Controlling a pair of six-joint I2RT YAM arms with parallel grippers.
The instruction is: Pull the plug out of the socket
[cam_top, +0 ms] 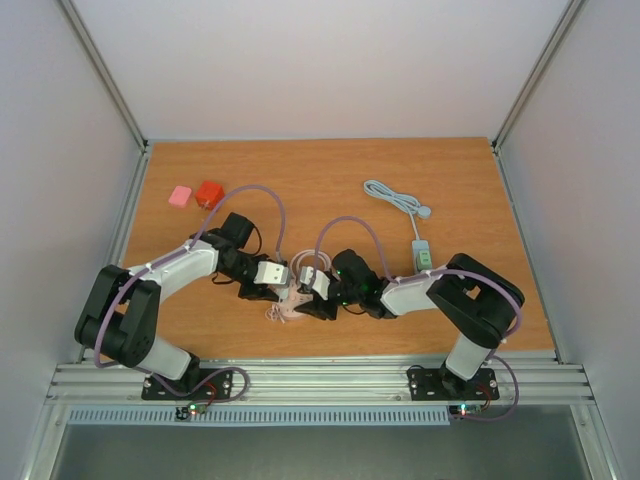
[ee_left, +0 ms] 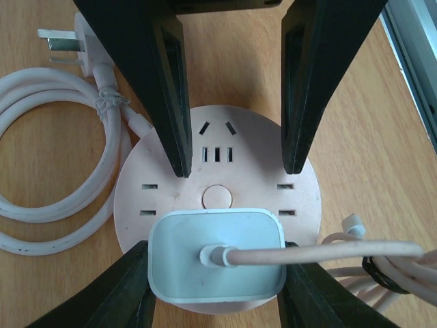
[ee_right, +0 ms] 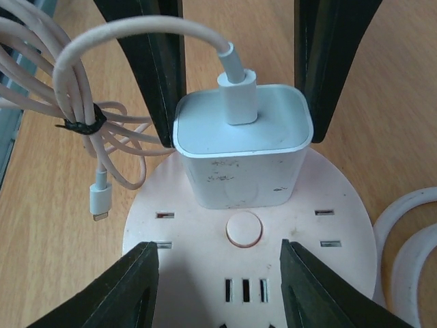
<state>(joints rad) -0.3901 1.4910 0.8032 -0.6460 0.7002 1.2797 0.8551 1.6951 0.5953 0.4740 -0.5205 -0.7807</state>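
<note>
White, square plastic charger plug (ee_right: pixel 240 147) is standing upright in the round pink socket hub (ee_right: pixel 249 273); the left gripper is gripping it, while the right gripper, spread, is bracketing the hub.

Worktop (ee_left: pixel 54 273): wood-grain finish, smooth, matt. Socket (ee_left: pixel 300 205): pale pink plastic, smooth, satin. Plug (ee_right: pixel 239 147): white glossy plastic, scuffed and speckled on its side. Cable (ee_left: pixel 328 254): smooth rubbery sheath.
</note>
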